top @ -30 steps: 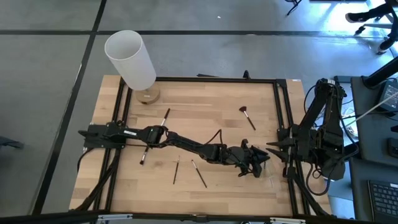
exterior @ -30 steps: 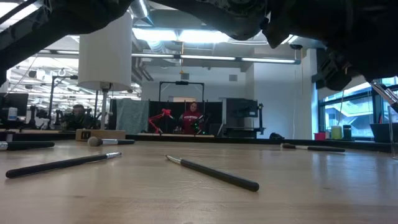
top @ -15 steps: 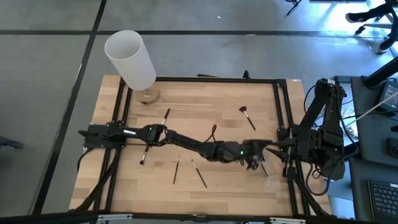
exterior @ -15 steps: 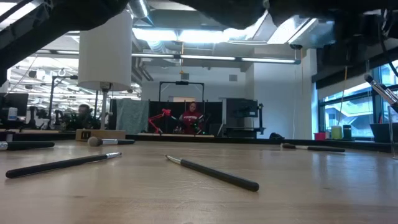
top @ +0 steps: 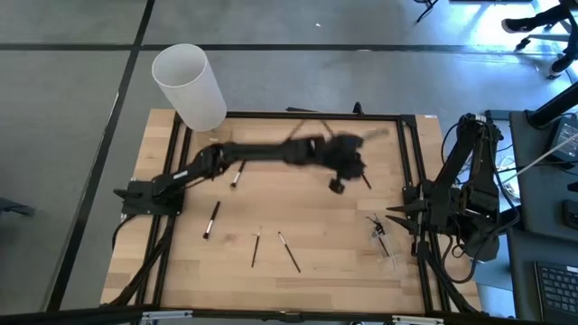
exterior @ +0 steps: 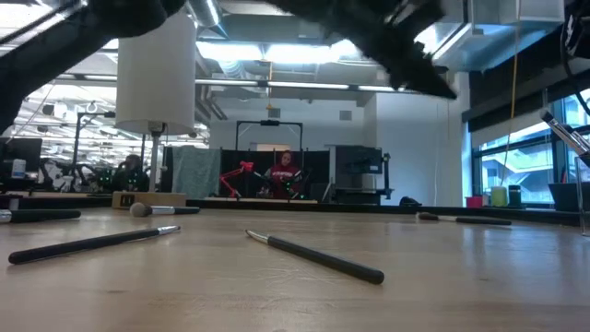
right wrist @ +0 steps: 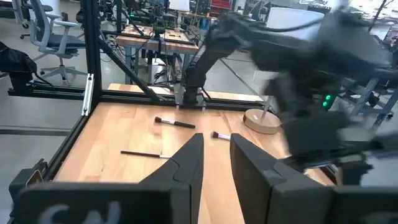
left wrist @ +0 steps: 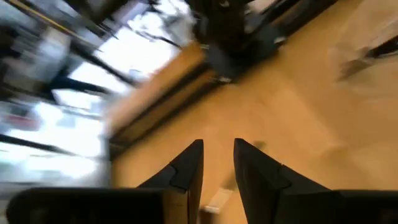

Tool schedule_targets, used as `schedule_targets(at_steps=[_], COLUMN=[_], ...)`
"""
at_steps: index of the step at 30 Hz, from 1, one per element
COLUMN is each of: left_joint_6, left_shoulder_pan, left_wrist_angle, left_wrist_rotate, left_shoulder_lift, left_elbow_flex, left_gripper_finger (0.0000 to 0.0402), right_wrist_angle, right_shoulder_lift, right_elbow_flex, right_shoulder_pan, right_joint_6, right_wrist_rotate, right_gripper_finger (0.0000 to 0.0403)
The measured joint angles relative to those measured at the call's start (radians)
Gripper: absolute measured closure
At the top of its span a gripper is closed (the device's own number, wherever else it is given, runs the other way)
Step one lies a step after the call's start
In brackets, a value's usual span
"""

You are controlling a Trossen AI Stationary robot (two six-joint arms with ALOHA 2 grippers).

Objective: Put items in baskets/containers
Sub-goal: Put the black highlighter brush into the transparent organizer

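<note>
Several thin dark makeup brushes lie loose on the wooden table: one [top: 211, 219] at the left, two [top: 256, 246] [top: 289, 251] near the front, one [top: 237, 171] under my left arm. A flared-head brush [top: 359, 167] lies beside my left gripper [top: 339, 179], which hangs blurred above the table's far middle; its fingers [left wrist: 217, 165] stand slightly apart with nothing between them. The clear container [top: 386, 246] stands near the right rail with brushes [top: 377, 227] leaning in it. My right gripper [top: 397, 215] waits open at the right rail.
A tall white cylinder [top: 190, 86] on a round wooden base stands at the far left corner. Black frame rails [top: 402, 162] run along the table's edges. In the low view two brushes [exterior: 92, 243] [exterior: 318, 256] lie close to the camera. People sit in the room beyond.
My left gripper has swung fast from the clear container at the near right toward the table's far edge, rising and rolling about its own line. Where it was, the brushes in the container now show uncovered. My right arm has kept still.
</note>
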Motion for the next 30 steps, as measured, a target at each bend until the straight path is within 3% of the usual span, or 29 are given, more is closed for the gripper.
schedule_targets(at_steps=[3, 6, 11, 17, 20, 25, 30], left_joint_6=[-0.152, -0.244, -0.361, -0.654, -0.653, -0.626, -0.658], left_shoulder_pan=[0.099, 0.179, 0.227, 0.204, 0.155, 0.074, -0.01], left_wrist_angle=[-0.033, -0.031, -0.039, -0.167, -0.244, -0.393, -0.485], left_wrist_rotate=[0.194, 0.277, 0.273, 0.273, 0.193, -0.099, -0.217], left_shoulder_lift=[0.007, 0.036, 0.088, 0.08, 0.02, -0.103, -0.212], left_elbow_flex=[-0.005, -0.006, -0.007, -0.007, -0.008, -0.007, -0.007], left_gripper_finger=[0.032, 0.0315, 0.0292, 0.0277, 0.0291, 0.0325, 0.0349], right_wrist_angle=[0.0, -0.001, -0.039, -0.198, -0.215, -0.215, -0.273], right_shoulder_lift=[-0.004, -0.014, -0.02, -0.027, -0.027, -0.039, -0.092], right_elbow_flex=[0.0, 0.0, 0.0, 0.0, 0.0, 0.0, 0.029], right_shoulder_pan=[0.0, 0.0, -0.001, -0.096, -0.204, -0.414, -0.62], right_joint_6=[-0.012, -0.016, 0.045, 0.342, 0.41, 0.42, 0.417], right_wrist_rotate=[0.0, 0.0, 0.001, 0.02, -0.034, -0.249, -0.429], right_gripper_finger=[0.0322, 0.0322, 0.0322, 0.0322, 0.0322, 0.0322, 0.0322])
